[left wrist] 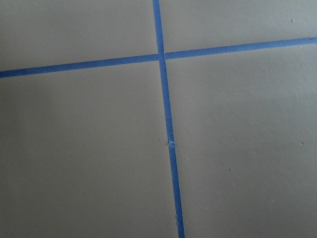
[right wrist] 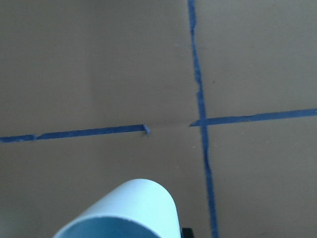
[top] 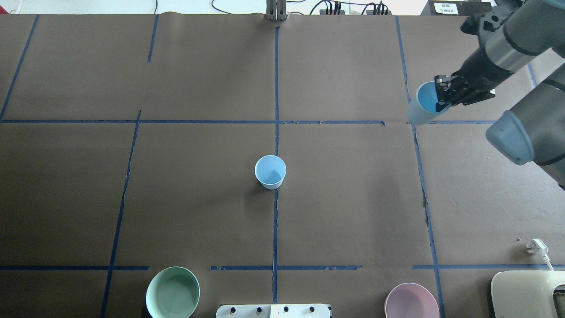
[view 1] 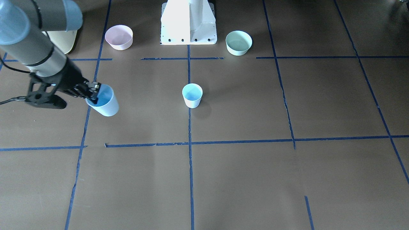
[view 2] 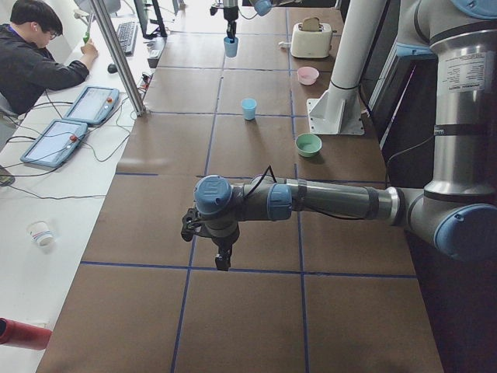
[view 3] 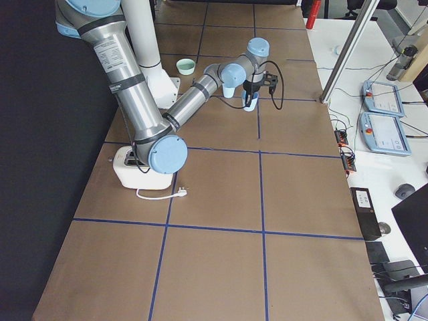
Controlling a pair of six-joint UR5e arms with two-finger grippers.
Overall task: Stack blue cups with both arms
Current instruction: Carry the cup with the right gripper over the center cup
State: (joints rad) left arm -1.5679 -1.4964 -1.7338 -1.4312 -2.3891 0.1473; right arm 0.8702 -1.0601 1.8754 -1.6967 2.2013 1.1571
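Though left gripper is empty, and unreadable as to open or closed, right gripper clamps one of two blue cups.

middle cup stands at the table's centre. held cup is in the right gripper, far off to the robot's right. left bowl and right bowl flank the base, with the toaster further right.

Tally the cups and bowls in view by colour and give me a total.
Blue: 2, the held cup and the centre cup
Pink: 1, the pink bowl
Mint-green: 1, the mint-green bowl
Total: 4
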